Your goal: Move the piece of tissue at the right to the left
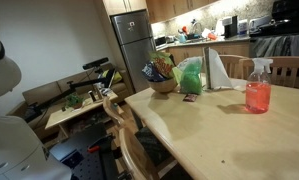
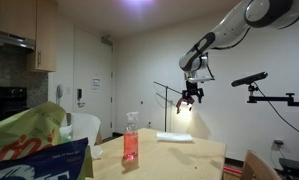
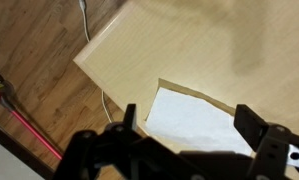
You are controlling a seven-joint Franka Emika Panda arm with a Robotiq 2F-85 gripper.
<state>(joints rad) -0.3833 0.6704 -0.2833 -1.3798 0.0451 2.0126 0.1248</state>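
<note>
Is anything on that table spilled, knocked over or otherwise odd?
Nothing stands out. The spray bottle stands upright, the tissue lies flat near a corner of the table, and the gripper hangs open above it, holding nothing.

- The tissue (image 3: 194,122) is white.
- The desk (image 3: 189,45) is pale yellow wood.
- The spray bottle (image 1: 257,90) is clear, with pink-red water inside.
- The bag (image 1: 191,76) is green.
- The end effector (image 2: 189,98) is black.
- The floor (image 3: 34,60) is brown wood.
</note>
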